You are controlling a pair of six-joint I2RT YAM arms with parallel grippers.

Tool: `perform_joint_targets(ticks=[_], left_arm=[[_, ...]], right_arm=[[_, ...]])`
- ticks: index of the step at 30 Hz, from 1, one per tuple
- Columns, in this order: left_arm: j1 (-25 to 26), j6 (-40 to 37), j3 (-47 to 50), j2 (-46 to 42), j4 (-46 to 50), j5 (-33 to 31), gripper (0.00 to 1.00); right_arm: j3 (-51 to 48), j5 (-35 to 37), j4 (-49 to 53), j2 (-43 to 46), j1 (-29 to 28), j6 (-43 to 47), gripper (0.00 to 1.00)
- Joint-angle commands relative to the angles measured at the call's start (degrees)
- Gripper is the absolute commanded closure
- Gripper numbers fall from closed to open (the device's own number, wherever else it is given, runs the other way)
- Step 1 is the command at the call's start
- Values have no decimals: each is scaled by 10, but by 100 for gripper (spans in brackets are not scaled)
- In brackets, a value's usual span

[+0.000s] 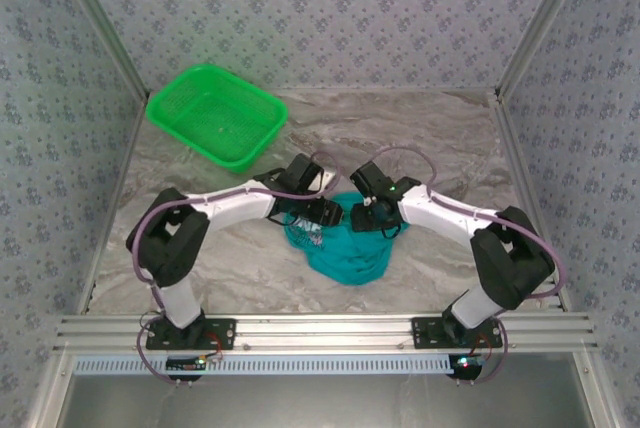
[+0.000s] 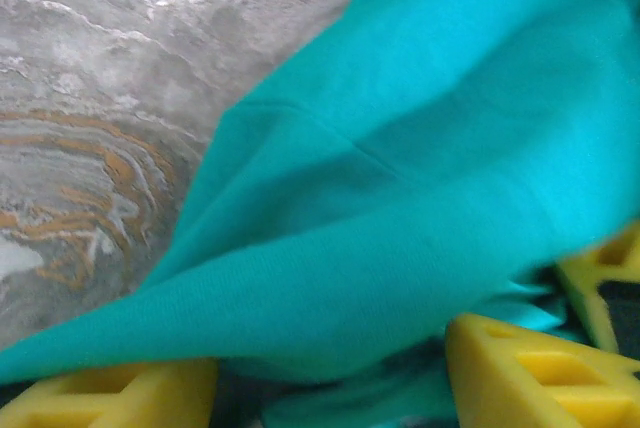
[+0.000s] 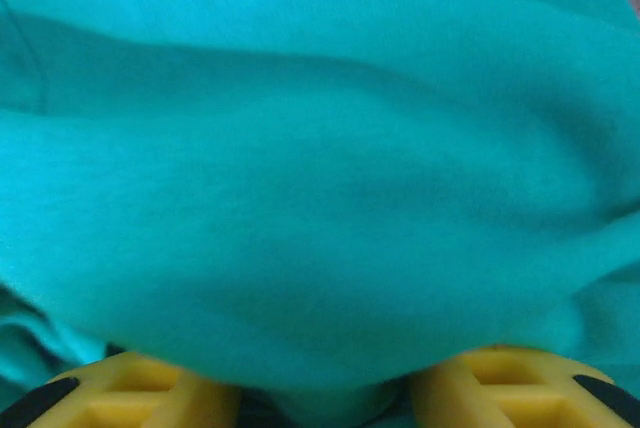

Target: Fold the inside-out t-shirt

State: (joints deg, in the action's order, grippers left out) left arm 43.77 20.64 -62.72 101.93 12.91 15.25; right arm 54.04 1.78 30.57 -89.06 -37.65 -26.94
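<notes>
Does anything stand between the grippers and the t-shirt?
Nothing visible does. Both the left gripper and the right gripper are at the t-shirt, its cloth draped over their fingers. The basket sits apart, far left.

My fingers (image 2: 540,378) are yellow, the t-shirt (image 1: 345,248) teal with a white print, the tabletop (image 1: 430,138) grey marble with tan swirls, the basket (image 1: 215,113) bright green mesh, the walls (image 1: 300,8) pale floral print.

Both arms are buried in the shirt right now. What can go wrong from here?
1. The t-shirt is a bunched heap, not laid flat, so any fold made from this shape would probably come out lumpy.
2. In the wrist views cloth drapes over both sets of jaws. The left gripper or right gripper may snag it and drag it when pulling away.
3. The two grippers sit very close together, so they might collide.
</notes>
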Motion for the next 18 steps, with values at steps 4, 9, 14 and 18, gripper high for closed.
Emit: perform_joint_targets(ticks=[4,9,14,18], left_arm=[[-3,-5,-36,45,-19,17,50],[-12,-50,-60,-14,16,125,91],[-48,-40,-62,-118,56,209,100],[-98,20,-9,-148,6,361,100]], right_arm=[[-52,-13,-108,54,7,9,100],[-53,-200,-120,173,57,72,100],[-18,-373,-53,252,141,82,100],[-47,-456,-59,271,229,15,100]])
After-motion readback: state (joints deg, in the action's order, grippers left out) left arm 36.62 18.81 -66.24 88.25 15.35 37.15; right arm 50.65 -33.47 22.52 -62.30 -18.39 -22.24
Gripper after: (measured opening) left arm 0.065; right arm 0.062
